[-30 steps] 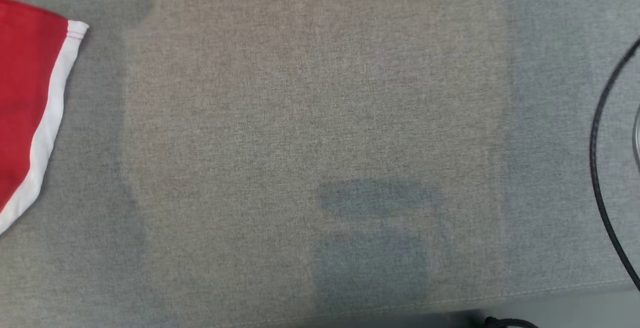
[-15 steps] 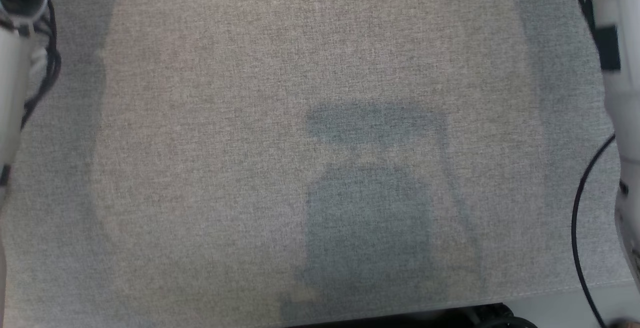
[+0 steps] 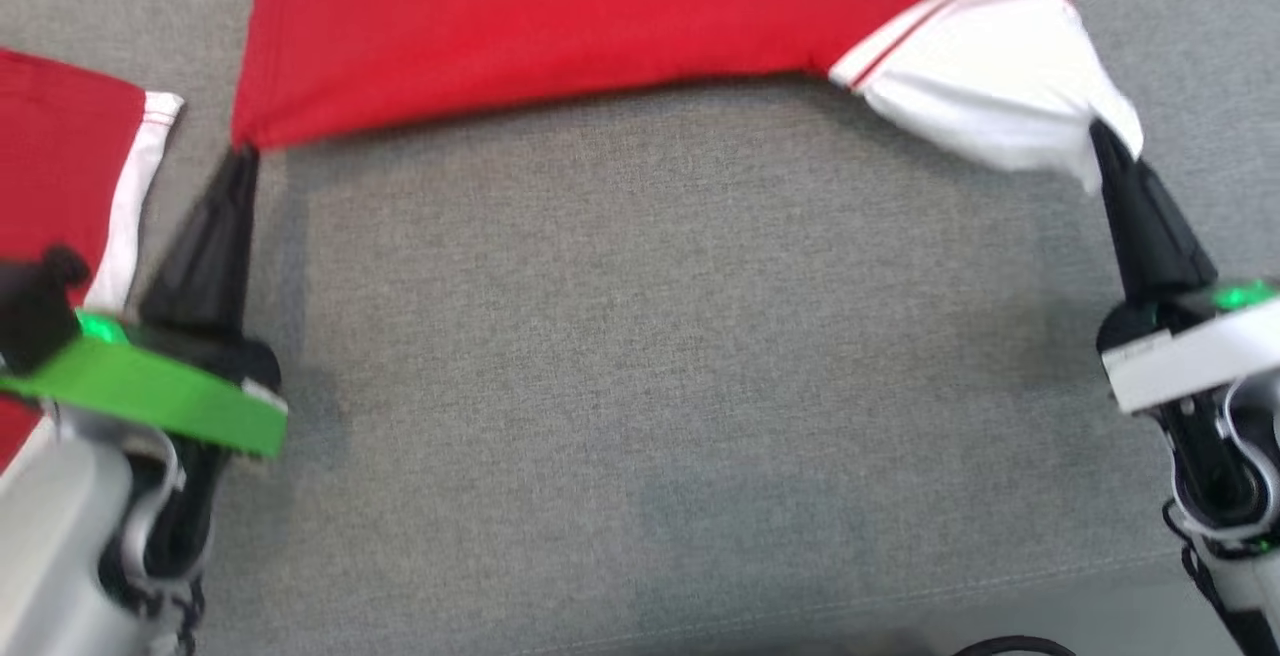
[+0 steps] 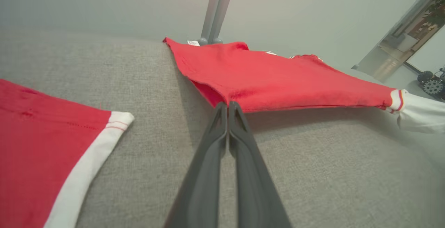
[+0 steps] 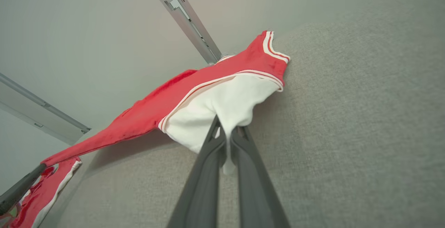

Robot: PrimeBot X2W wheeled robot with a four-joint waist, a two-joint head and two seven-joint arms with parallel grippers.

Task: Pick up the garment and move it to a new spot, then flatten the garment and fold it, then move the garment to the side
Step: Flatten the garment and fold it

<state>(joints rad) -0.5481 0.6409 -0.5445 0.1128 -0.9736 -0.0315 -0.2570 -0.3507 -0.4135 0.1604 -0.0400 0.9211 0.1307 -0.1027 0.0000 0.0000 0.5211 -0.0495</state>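
Holding the garment (image 3: 600, 26) by two points on its near edge, I have it stretched between both arms across the far half of the grey fabric surface (image 3: 650, 356). My left gripper (image 3: 240, 154) has its two dark fingers pressed together on the red corner at the near left; in the left wrist view no gap shows between their tips. My right gripper (image 3: 1100, 136) is likewise closed, pinching the white sleeve (image 3: 990, 86) at the near right, and in the right wrist view a tongue of white cloth hangs down between the fingers. The near hem runs taut from one pinch to the other and seems lifted a little off the surface, though I cannot be sure from the shadow alone. The garment's far part lies on the surface, reaching a metal post (image 4: 217, 9) at the far edge. A second red piece (image 3: 50, 186) with a white band lies flat at the left, just beside my left gripper and apart from the held garment. A green band (image 3: 150, 396) rings my left wrist
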